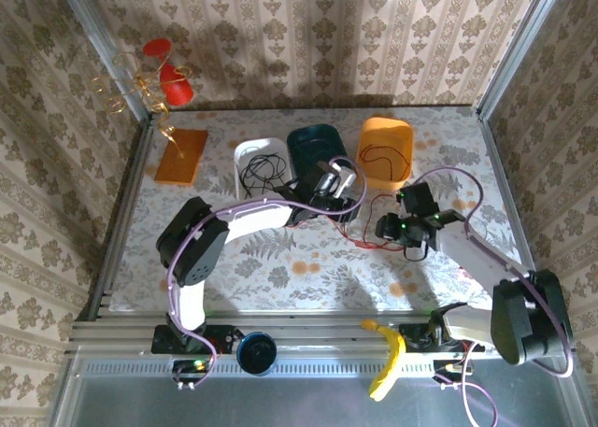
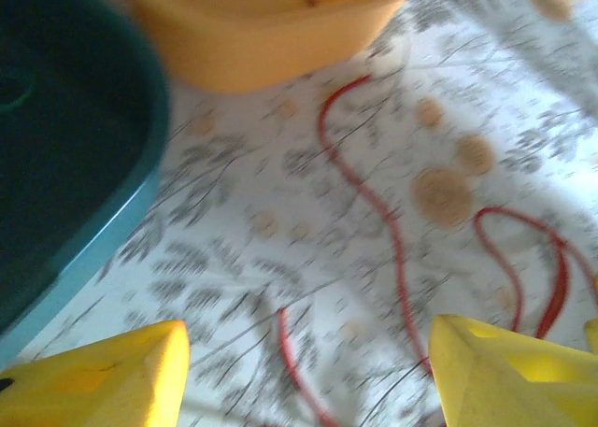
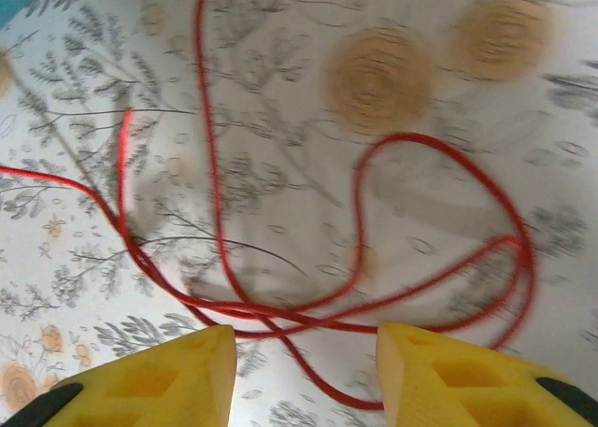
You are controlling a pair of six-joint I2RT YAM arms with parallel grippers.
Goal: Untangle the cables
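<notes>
A red cable lies in loose loops on the flowered table between my two grippers. In the left wrist view the red cable runs down the cloth, one end lying between my open yellow fingers; the left gripper hovers above it, holding nothing. In the right wrist view several red cable strands cross just ahead of my right gripper, which is open and grips nothing. A black cable lies coiled in the white bin. A faint green cable shows inside the teal bin.
The teal bin and an orange bin stand at the back, close to the left gripper; a thin dark loop lies in the orange bin. An orange board lies at the back left. The right gripper hangs over mid-table.
</notes>
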